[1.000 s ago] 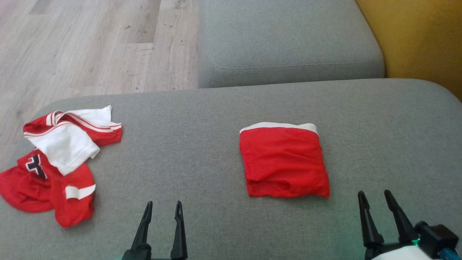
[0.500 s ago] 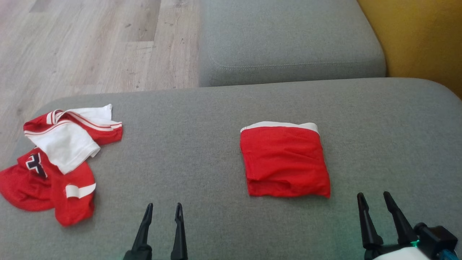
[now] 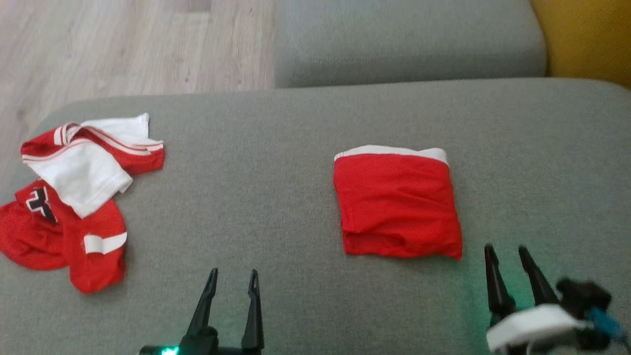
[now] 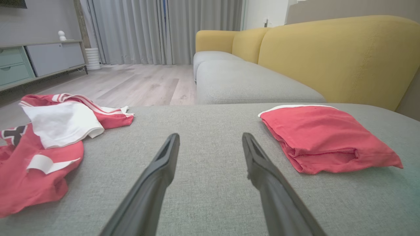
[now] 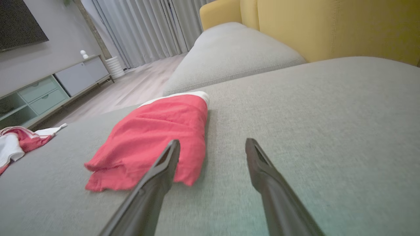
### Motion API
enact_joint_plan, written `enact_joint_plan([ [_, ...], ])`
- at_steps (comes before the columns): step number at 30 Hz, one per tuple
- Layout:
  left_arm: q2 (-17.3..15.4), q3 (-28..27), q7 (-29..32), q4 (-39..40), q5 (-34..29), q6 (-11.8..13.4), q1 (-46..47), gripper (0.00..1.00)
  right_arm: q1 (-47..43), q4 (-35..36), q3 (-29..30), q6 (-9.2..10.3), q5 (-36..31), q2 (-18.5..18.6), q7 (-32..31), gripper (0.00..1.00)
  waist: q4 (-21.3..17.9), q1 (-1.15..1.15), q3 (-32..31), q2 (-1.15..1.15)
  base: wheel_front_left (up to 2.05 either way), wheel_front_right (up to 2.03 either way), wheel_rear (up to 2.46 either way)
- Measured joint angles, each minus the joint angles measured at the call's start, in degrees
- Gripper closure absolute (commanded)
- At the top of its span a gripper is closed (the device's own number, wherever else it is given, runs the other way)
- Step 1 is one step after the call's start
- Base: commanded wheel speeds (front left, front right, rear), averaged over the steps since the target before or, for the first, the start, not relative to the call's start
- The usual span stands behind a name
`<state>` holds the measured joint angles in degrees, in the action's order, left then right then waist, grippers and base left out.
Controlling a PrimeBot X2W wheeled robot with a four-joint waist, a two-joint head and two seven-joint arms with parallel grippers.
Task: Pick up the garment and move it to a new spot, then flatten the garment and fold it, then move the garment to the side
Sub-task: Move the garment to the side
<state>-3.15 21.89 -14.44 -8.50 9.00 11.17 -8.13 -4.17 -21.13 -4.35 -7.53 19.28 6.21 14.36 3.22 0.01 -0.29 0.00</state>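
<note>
A folded red garment point(image 3: 397, 202) with a white edge at its far side lies flat on the grey cushion point(image 3: 276, 162), right of the middle; it shows again point(image 4: 325, 137) point(image 5: 154, 134). A crumpled red and white garment point(image 3: 74, 197) point(image 4: 49, 141) point(image 5: 16, 141) lies at the cushion's left end. My left gripper point(image 3: 233, 273) point(image 4: 210, 137) is open over bare cushion between the two. My right gripper point(image 3: 505, 249) point(image 5: 213, 142) is open too, just off the folded garment's near right corner. Neither holds anything.
A second grey cushion point(image 3: 394, 44) lies beyond, with a yellow backrest point(image 3: 591, 39) at the far right. Wooden floor point(image 3: 123, 49) runs past the cushion's far left edge. A low cabinet point(image 4: 39, 62) and curtains point(image 4: 147, 29) stand across the room.
The whole head picture has shifted, so the camera moved. The right arm now looks blurred. Both garments lie as before and both grippers stay open.
</note>
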Motion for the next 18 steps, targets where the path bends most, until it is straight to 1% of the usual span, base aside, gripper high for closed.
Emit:
enact_joint_plan([
  [6, 0.0, 1.6, 0.0, 0.0, 0.0, -0.1, 3.6, 0.0, 12.9, -8.9, 0.4, 0.0, 4.9, 0.1, -5.2, 0.0, 0.8, 0.01, 4.4, 0.0, 0.0, 0.0, 0.0],
  [9, 0.1, 2.3, 0.0, 0.0, 0.1, -0.1, 5.9, 0.0, 18.2, -12.6, -1.1, 0.0, 7.9, 0.3, -8.5, 0.0, 1.3, 0.01, 6.3, 0.0, 0.0, 0.0, 0.0],
  [15, 0.1, 3.6, 0.0, -0.5, 0.7, -0.1, 7.2, 0.0, 22.9, -19.2, -4.6, 0.0, 12.2, 1.8, -13.0, 0.0, 2.8, 0.0, 8.1, 0.0, 0.0, 0.0, 0.0],
  [16, 0.1, 4.0, 0.0, -0.6, 0.9, 0.0, 7.5, 0.0, 23.5, -20.6, -5.9, 0.0, 14.0, 1.8, -14.2, 0.0, 3.1, 0.0, 8.4, 0.0, 0.0, 0.0, 0.0],
  [17, 0.1, 4.1, 0.0, -0.6, 1.1, 0.0, 7.8, 0.0, 23.8, -20.6, -6.6, 0.0, 15.0, 1.8, -14.4, 0.42, 3.2, -0.01, 8.6, 0.0, 0.0, 0.0, 0.0],
  [18, 0.1, 4.1, 0.0, -0.6, 1.1, 0.0, 8.2, 0.0, 24.2, -20.6, -7.3, 0.0, 16.1, 1.9, -14.8, 1.0, 3.3, -0.01, 8.8, 0.0, 0.0, 0.0, 0.0],
])
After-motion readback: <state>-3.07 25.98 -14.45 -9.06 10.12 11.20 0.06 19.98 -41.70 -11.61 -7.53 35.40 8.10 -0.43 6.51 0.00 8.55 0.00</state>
